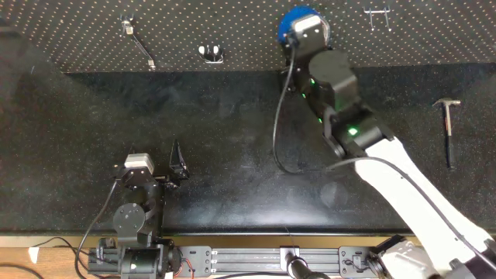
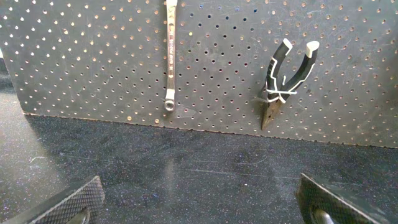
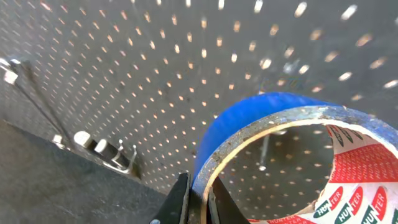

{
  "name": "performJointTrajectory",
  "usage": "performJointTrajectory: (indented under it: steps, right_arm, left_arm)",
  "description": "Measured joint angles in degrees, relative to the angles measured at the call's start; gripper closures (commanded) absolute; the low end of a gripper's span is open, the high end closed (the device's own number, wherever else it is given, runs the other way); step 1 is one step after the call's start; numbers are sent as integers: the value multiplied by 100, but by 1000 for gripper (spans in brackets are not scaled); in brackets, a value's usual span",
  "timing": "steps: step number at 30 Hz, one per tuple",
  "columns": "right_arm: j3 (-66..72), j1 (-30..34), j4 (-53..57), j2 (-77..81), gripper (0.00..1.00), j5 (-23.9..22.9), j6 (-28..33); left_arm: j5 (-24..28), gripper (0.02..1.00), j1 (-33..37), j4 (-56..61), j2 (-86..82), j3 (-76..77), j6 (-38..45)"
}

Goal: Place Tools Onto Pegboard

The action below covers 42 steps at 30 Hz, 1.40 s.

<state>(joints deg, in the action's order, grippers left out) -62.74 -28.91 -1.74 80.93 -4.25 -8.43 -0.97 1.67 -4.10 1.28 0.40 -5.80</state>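
The right gripper (image 3: 198, 202) clamps the blue tape roll (image 3: 267, 115) at the pegboard (image 3: 124, 62); the left gripper (image 2: 199, 211) stands released. Letting go off the peg (image 3: 263, 149) would likely drop the roll.

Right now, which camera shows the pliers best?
The left wrist view: the pliers hang full length on the pegboard. The top view foreshortens them to handle ends; the right wrist view catches them obliquely.

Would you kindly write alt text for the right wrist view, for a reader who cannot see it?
The right gripper holds a blue tape roll by its wall, close up against the pegboard. Farther along the board hang pliers and a wrench, above the dark table.
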Motion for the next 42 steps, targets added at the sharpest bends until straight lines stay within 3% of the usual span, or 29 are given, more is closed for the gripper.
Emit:
performJointTrajectory:
  steps: [8,21,23,32,38,41,42]
  right_arm:
    - [2,0,-879,846,925,-498,144]
    - [46,-72,-1661,1379,917,-787,476]
    - [46,-85,-1661,1381,691,-839,492]
    - [44,-87,-1615,1394,632,-918,621]
    - [39,-258,-651,1158,316,-896,682]
    - [35,-278,28,616,25,-737,702]
    - [9,-275,420,428,25,-673,706]
  left_arm:
    - [0,23,0,-2,0,0,-2]
    - [0,23,0,-2,0,0,0]
    - [0,23,0,0,0,0,0]
    - [0,23,0,0,0,0,0]
    - [2,23,0,-2,0,0,0]
    - [0,25,0,-2,0,0,0]
    - [0,25,0,0,0,0,0]
